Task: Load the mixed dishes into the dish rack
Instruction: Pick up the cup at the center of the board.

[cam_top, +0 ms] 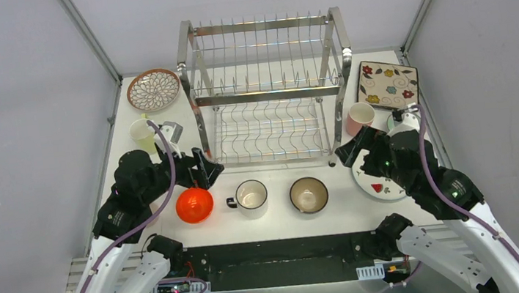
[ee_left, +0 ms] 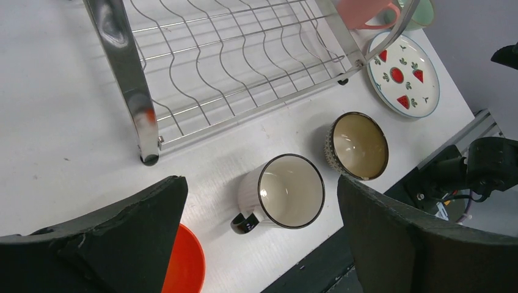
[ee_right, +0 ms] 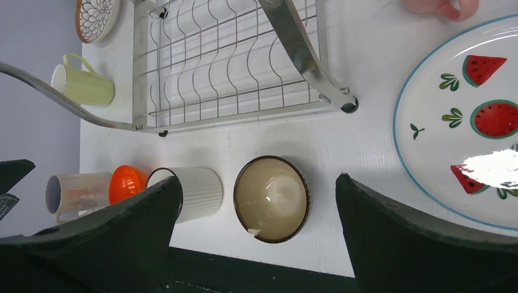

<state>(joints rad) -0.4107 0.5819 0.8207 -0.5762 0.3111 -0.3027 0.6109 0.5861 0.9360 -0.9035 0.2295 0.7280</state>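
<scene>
The empty steel dish rack (cam_top: 265,90) stands at the back centre. In front of it sit an orange bowl (cam_top: 194,205), a white mug (cam_top: 251,194) and a brown bowl (cam_top: 308,195). My left gripper (cam_top: 207,168) hovers open above the orange bowl, and in its wrist view the mug (ee_left: 292,191) lies between its spread fingers. My right gripper (cam_top: 349,149) is open too, above the table with the brown bowl (ee_right: 272,198) below its gap. A fruit-painted white plate (cam_top: 379,186) lies partly under the right arm. Neither gripper holds anything.
A petal-pattern plate (cam_top: 153,89) and a pale yellow cup (cam_top: 142,134) sit left of the rack. A square floral plate (cam_top: 386,83) and a pink cup (cam_top: 361,116) sit to its right. A mint bowl (ee_left: 421,13) is beside the pink cup.
</scene>
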